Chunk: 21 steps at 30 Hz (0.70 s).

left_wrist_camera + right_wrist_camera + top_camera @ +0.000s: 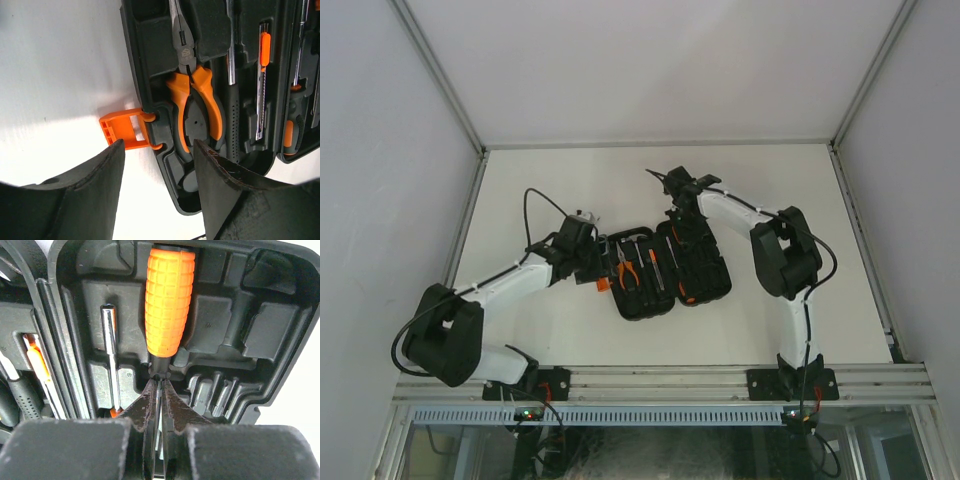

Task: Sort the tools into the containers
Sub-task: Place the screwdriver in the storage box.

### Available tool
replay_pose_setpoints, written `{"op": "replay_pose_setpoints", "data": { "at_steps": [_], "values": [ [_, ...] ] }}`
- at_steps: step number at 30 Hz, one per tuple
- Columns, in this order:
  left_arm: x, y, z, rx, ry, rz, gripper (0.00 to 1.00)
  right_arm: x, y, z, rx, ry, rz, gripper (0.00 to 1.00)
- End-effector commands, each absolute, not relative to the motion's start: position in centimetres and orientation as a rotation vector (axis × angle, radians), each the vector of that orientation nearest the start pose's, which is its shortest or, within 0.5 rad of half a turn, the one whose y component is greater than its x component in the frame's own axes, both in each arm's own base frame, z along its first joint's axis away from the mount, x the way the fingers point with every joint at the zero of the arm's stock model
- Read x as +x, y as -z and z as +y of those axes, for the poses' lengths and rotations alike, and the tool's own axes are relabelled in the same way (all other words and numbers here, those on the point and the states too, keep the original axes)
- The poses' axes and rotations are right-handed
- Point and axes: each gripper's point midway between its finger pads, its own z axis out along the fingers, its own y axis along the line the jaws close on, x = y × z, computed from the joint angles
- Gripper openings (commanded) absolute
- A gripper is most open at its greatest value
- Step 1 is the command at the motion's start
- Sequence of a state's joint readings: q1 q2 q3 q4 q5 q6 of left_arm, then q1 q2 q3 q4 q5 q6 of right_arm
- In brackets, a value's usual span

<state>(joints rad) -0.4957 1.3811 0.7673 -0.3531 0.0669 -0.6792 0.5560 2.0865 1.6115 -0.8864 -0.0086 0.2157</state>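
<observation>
The black tool case (705, 285) lies open on the table, its orange latch (122, 131) folded out to the left. Orange-handled pliers (196, 102) and the black hammer handle (235, 117) rest in its left half. My left gripper (157, 147) is open and straddles the case's left rim (131, 75) just below the latch, holding nothing. An orange-handled screwdriver (169, 300) lies in a moulded slot of the right half (280, 375). My right gripper (159, 382) is shut on the thin shaft just below that handle.
A steel bit (110, 340) and a slim orange-and-steel tool (262, 85) sit in neighbouring slots. White walls enclose the table (540, 330) on three sides. Both arm bases stand at the near edge.
</observation>
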Motion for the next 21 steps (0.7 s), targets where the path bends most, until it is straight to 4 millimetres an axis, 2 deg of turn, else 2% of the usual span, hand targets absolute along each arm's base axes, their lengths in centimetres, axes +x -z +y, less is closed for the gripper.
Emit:
{"op": "replay_pose_setpoints", "data": {
  "at_steps": [1,15,21],
  "values": [
    [27.2,-6.8,-19.1,-0.167,0.559,2.581,0.61,28.8,4.1,20.6,-0.609,0.022,3.144,0.00],
    [27.6,-6.8,-19.6,-0.144,0.575,2.587,0.61,24.6,7.6,21.0,-0.620,0.032,3.233,0.00],
    [27.8,-6.9,-19.8,-0.141,0.584,2.589,0.60,22.1,9.0,21.5,-0.648,0.006,3.281,0.00]
  ]
}}
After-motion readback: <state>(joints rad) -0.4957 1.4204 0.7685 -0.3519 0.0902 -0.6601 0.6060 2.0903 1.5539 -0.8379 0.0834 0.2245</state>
